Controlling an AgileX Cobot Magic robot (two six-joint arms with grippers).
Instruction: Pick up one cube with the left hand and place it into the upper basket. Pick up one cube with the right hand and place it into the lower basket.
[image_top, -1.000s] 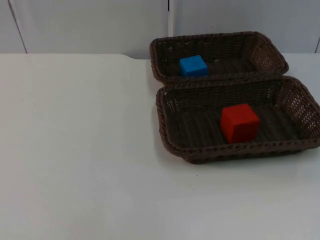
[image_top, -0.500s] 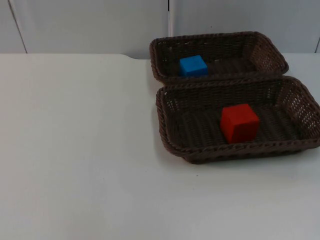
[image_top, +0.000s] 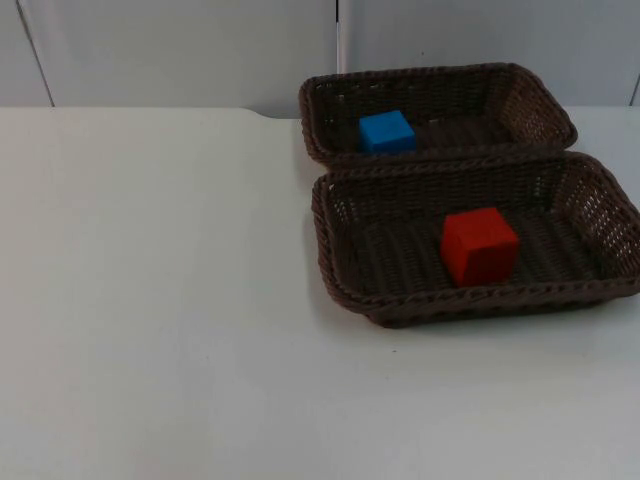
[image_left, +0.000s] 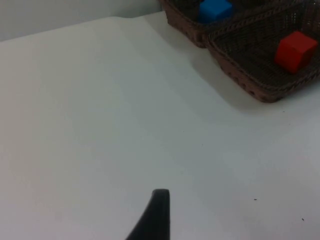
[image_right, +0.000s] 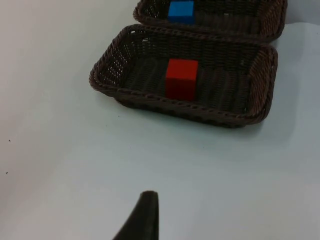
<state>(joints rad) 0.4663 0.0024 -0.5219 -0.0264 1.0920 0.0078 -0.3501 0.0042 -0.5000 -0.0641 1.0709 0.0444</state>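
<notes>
Both grippers hang back from the work: the left gripper (image_left: 159, 210) is over bare white table (image_top: 160, 300), well apart from the baskets, and the right gripper (image_right: 146, 212) is held high and well back from the lower basket's near rim, looking straight at it. Of each I can see a single black fingertip and no more, so whether the fingers are apart or together I cannot tell. Neither one is carrying anything that I can make out. As for the task, it looks finished to me: the blue cube (image_top: 386, 131) rests on the floor of the upper basket (image_top: 545, 95), toward its left end, and the red cube (image_top: 479, 246) stands inside the lower basket (image_top: 330, 250), about midway along and nearer the front wall. No cube is left out on the table, so I'd judge both arms are simply waiting, and the next move calls for nothing beyond staying clear or going to rest. The cubes are plain, solid-coloured blocks with crisp edges, each sitting flat and square. The two baskets are dark brown woven trays with flared sides, set one behind the other, their long rims touching or very nearly so.
</notes>
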